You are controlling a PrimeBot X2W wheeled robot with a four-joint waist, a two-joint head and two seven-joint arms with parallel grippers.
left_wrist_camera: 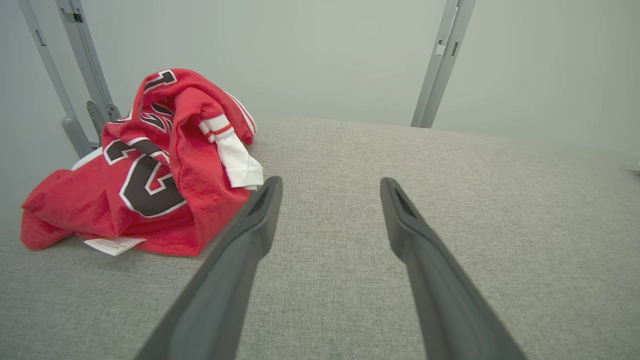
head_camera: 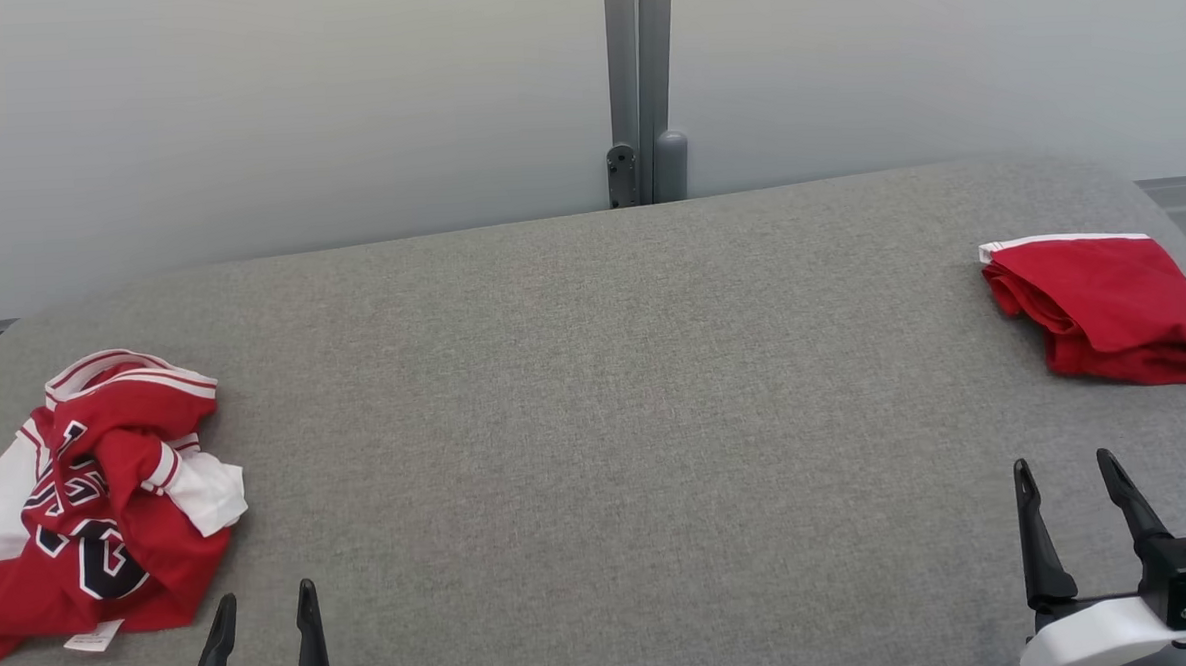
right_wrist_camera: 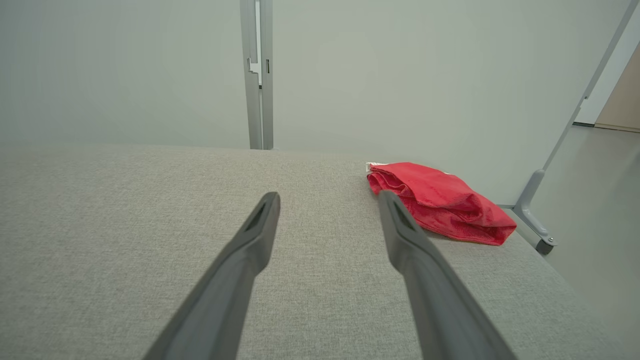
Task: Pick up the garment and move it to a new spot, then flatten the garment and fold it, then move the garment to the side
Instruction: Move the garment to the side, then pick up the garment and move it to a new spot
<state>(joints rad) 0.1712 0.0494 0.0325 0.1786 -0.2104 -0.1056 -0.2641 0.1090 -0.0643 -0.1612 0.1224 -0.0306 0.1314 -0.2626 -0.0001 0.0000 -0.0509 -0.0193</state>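
A crumpled red and white jersey with dark numbers, the garment (head_camera: 110, 494), lies in a heap at the table's left edge, a white label sticking out at its near side. In the left wrist view the garment (left_wrist_camera: 150, 170) sits just left of my fingers. My left gripper (head_camera: 266, 592) is open and empty, a little to the right of the heap's near corner and apart from it; the left wrist view shows the same gripper (left_wrist_camera: 331, 182) over bare cloth. My right gripper (head_camera: 1063, 461) stands open and empty at the near right, and the right wrist view shows this gripper (right_wrist_camera: 328, 196) above the table.
A folded plain red garment (head_camera: 1112, 305) with a white band lies at the far right edge, ahead of the right gripper; the right wrist view has that folded garment (right_wrist_camera: 440, 200) too. The grey fabric table (head_camera: 596, 393) spans the view. A grey post (head_camera: 640, 81) stands behind it against a pale wall.
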